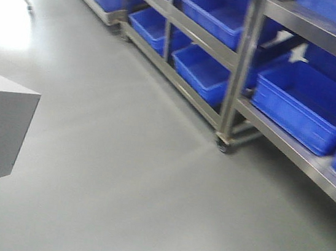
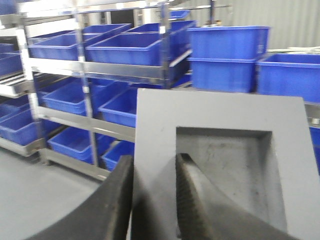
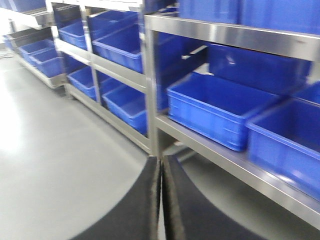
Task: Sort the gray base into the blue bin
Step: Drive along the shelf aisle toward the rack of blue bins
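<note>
Under me spreads a smooth gray floor (image 1: 122, 194), with a bright patch of glare (image 1: 7, 27) at far left. Steel shelving racks (image 1: 239, 67) line my right, the nearest post on a caster (image 1: 222, 144). My left wrist view shows a pale ribbed wall (image 2: 285, 15) behind.

Block (image 2: 220, 110): flat matte gray, with dark scuff specks inside the recess. Bins (image 3: 210, 122): all the same saturated blue. Racks (image 3: 225, 35): bare silver steel. Floor (image 1: 124, 175): pale gray and glossy, with white glare at top left. Left fingers (image 2: 192, 205): black, with a fine ribbed pattern on the inner pad. Right fingers (image 3: 142, 210): plain matte black.
</note>
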### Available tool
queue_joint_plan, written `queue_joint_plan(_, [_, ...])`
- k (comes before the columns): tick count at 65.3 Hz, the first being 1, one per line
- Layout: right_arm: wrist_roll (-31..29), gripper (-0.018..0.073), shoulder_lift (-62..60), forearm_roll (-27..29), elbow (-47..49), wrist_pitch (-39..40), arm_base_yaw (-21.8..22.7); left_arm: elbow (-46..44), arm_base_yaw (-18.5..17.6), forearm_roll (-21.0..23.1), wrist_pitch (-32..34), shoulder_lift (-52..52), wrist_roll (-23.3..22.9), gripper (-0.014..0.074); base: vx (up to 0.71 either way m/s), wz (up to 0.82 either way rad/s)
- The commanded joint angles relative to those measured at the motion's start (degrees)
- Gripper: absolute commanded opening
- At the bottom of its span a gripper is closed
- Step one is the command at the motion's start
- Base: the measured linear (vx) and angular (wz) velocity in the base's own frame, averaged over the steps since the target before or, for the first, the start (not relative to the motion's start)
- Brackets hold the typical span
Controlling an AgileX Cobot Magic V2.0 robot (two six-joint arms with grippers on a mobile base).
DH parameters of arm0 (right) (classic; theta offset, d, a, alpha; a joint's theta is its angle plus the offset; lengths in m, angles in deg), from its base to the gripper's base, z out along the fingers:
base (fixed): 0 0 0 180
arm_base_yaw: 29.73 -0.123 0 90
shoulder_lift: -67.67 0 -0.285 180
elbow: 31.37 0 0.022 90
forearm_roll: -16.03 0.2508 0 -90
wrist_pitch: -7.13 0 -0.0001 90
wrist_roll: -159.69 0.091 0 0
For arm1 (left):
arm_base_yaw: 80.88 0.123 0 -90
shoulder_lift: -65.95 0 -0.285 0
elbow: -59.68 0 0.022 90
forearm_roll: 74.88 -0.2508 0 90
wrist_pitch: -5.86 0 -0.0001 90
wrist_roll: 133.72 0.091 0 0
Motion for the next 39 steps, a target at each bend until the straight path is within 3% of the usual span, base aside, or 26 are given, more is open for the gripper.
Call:
queue_joint_plan(1, [-0.72,-0.0005,-0.1,-0.42,-0.12,4.23,-0.02,-1.64,-0.31,1.16,6.13,0.52,-0.37,0.0038,0.32,0.44])
queue_joint_plan(39, [-0.72,-0.0005,-0.1,-0.42,-0.12,4.23,-0.02,-1.64,-0.31,1.16,6.08,0.52,-0.37,0.0038,0.3,0.5])
